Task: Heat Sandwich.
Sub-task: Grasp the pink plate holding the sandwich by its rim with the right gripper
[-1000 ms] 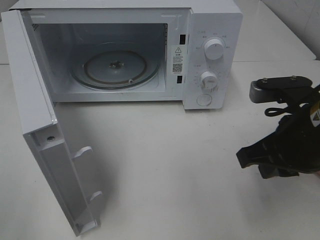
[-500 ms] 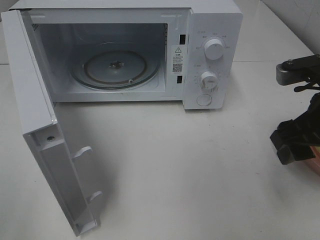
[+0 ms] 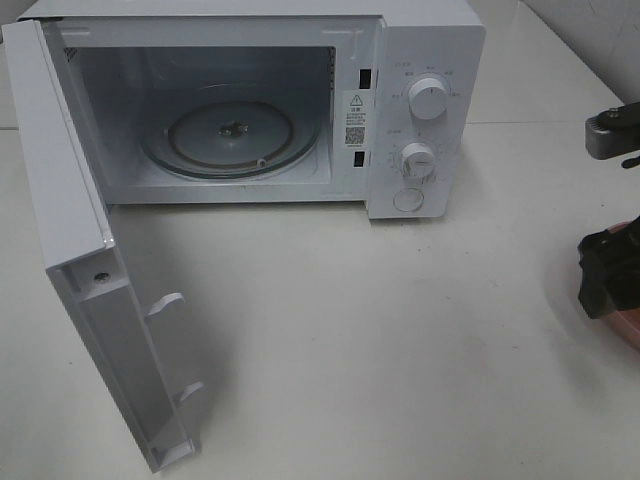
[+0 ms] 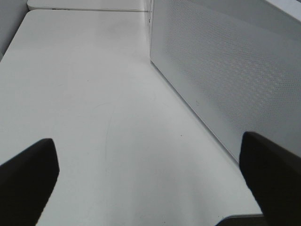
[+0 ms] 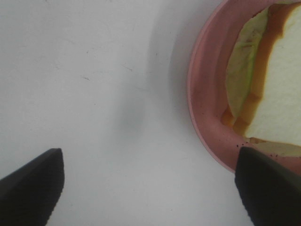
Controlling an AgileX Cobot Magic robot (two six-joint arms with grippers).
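Right gripper (image 5: 149,188) jaws wide apart, empty; sandwich (image 5: 277,84) on pink plate (image 5: 202,99) sits off to one fingertip's side, outside the gap; left gripper (image 4: 149,183) likewise spread, empty, beside microwave door (image 4: 225,70); sandwich shows only in right wrist view, overhead catches just plate rim, counter's right side; sandwich cropped, axis can't tell.

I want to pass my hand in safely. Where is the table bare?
Bare: the table between the door and the plate, in front of the microwave; also the turntable inside. Crowded: the right edge, right gripper by the plate.
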